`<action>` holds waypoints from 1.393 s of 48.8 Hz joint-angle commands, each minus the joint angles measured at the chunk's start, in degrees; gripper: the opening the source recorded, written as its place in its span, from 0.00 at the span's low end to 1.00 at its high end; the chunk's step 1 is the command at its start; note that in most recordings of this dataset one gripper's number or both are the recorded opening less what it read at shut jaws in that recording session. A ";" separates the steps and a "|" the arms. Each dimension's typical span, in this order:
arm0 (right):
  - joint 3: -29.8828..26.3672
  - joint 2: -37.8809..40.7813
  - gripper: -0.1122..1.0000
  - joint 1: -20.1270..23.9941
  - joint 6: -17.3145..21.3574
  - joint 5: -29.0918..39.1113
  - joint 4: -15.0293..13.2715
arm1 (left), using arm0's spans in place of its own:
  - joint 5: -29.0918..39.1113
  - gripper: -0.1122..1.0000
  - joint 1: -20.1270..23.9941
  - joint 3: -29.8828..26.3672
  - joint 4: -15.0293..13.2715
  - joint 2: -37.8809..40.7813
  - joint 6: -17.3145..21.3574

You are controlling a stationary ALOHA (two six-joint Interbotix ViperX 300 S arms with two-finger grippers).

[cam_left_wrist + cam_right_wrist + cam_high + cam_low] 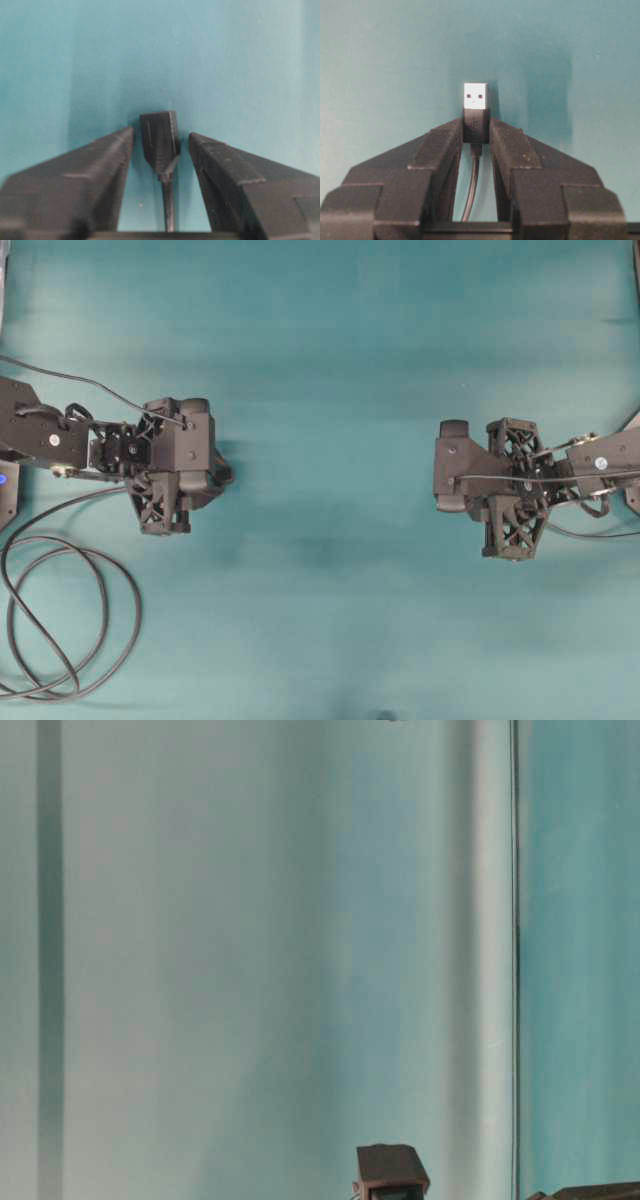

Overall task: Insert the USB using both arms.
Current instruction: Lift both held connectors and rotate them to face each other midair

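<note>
In the overhead view both plugs are staying hidden under the wrist cameras, and the table-level view is showing almost only a pale blurred surface with dark arm parts cut off at its lower edge. The USB point(476, 111) is sitting between the fingers of the right gripper point(476, 131), which is closing on its dark body; the silvery tip is pointing away from the gripper, and a small mark on the body is too faint to read. The left gripper point(161, 137) is standing open around the socket end point(160, 136), not touching it. Both arms are reaching toward each other, well apart, over the teal worktop point(320, 330). The looped cable point(60, 620) is lying to the left of the left gripper.
</note>
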 commanded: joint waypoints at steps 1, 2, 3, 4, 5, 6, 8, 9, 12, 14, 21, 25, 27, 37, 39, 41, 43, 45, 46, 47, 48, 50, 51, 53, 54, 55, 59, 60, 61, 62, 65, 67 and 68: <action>-0.97 0.09 0.28 0.18 0.00 -0.70 -0.18 | 0.26 0.55 -0.35 -0.70 0.18 -0.09 0.88; -0.97 0.09 0.28 0.18 0.00 -0.70 -0.18 | 0.35 0.53 -0.35 -0.62 0.26 -0.09 0.88; -1.05 0.09 0.28 0.18 -0.09 -0.79 -0.18 | 0.53 0.51 -0.44 -0.62 0.35 -0.09 0.88; -1.05 0.09 0.28 0.18 -0.09 -0.79 -0.18 | 0.79 0.49 -0.53 -0.53 0.35 -0.09 0.97; -1.05 0.09 0.28 0.18 -0.09 -0.70 -0.18 | 0.97 0.46 -0.62 -0.53 0.35 -0.09 0.97; -1.05 0.09 0.28 0.18 -0.09 -0.70 -0.18 | 1.14 0.43 -0.79 -0.53 0.35 -0.09 0.97; -1.05 0.09 0.28 0.18 -0.09 -0.70 -0.18 | 1.49 0.38 -1.05 -0.44 0.44 -0.09 1.05; -1.14 0.09 0.28 0.18 -0.09 -0.70 -0.18 | 1.67 0.36 -1.32 -0.44 0.44 -0.18 1.05; -1.14 0.09 0.28 0.18 -0.09 -0.70 -0.18 | 2.02 0.31 -2.02 -0.35 0.70 -0.26 1.23; -1.14 0.00 0.28 0.18 -0.18 -0.62 -0.18 | 2.11 0.30 -2.46 -0.26 1.05 -0.44 1.41; -1.14 -0.35 0.28 0.18 -0.26 -0.62 -0.26 | 2.37 0.30 -3.34 -0.18 1.32 -0.88 2.46; -1.14 -0.62 0.28 0.18 -0.53 -0.53 -0.18 | 2.90 0.30 -3.34 -0.18 1.32 -1.32 2.55; -1.14 -0.97 0.28 0.18 -0.70 -0.26 -0.26 | 3.25 0.30 -3.43 -0.26 1.32 -1.67 2.55; -1.67 -7.65 0.28 0.18 -2.90 3.78 -1.23 | 6.42 0.30 -3.52 -1.49 1.14 -7.47 2.37; -1.85 -9.32 0.28 0.26 -3.52 4.92 -2.20 | 7.21 0.30 -3.52 -1.76 1.05 -9.05 2.20; -2.11 -10.99 0.28 0.44 -4.13 6.33 -3.25 | 8.09 0.30 -3.52 -2.11 0.88 -10.55 2.20; -2.37 -12.66 0.28 0.53 -4.31 7.82 -4.57 | 9.23 0.30 -3.52 -2.37 0.70 -11.95 1.93; -2.64 -14.06 0.28 0.53 -4.31 9.58 -5.80 | 10.90 0.30 -3.69 -2.64 -0.18 -13.36 1.14; -2.81 -14.59 0.28 0.53 -4.31 10.55 -6.33 | 11.69 0.30 -3.78 -2.72 -0.35 -13.89 0.62; -2.90 -15.21 0.28 0.53 -4.31 11.34 -6.94 | 12.30 0.30 -3.78 -2.99 -0.62 -14.33 0.09; -3.16 -16.00 0.28 0.53 -4.31 12.66 -7.73 | 12.74 0.30 -3.78 -3.08 -0.79 -14.77 -0.53; -3.34 -16.79 0.28 0.62 -4.31 14.24 -8.70 | 13.45 0.30 -3.96 -3.43 -0.79 -15.47 -1.76; -3.52 -17.14 0.28 0.62 -4.31 14.85 -9.23 | 13.62 0.30 -4.13 -3.69 -0.79 -15.82 -2.72; -3.60 -17.75 0.28 0.70 -4.22 15.91 -10.11 | 13.54 0.30 -4.48 -4.13 -0.88 -16.26 -4.66; -3.69 -17.93 0.28 0.70 -4.22 16.26 -10.55 | 13.62 0.30 -4.57 -4.48 -1.14 -16.44 -5.80; -3.69 -18.11 0.28 0.88 -4.22 16.44 -10.99 | 13.62 0.30 -4.75 -4.83 -1.32 -16.61 -7.03; -3.69 -18.46 0.28 1.41 -3.96 16.61 -12.83 | 13.54 0.30 -5.01 -6.33 -2.55 -16.79 -14.06; -3.78 -18.46 0.28 1.58 -3.96 16.61 -13.27 | 13.45 0.30 -5.01 -6.59 -2.64 -16.79 -15.82; -3.78 -18.46 0.28 1.76 -3.78 16.61 -13.62 | 13.36 0.30 -5.10 -6.94 -2.72 -16.79 -17.58; -3.87 -18.46 0.28 2.11 -3.52 16.52 -14.15 | 13.18 0.30 -5.19 -7.12 -2.72 -16.79 -19.25; -4.13 -18.46 0.28 2.72 -2.46 16.61 -15.47 | 12.57 0.30 -5.80 -7.56 -2.72 -16.88 -23.82; -4.48 -18.54 0.28 3.25 -1.67 16.61 -16.70 | 11.78 0.30 -6.42 -7.56 -2.72 -16.88 -26.10; -4.66 -18.46 0.28 3.60 -1.23 16.61 -17.40 | 11.25 0.30 -6.86 -7.56 -2.72 -16.88 -26.98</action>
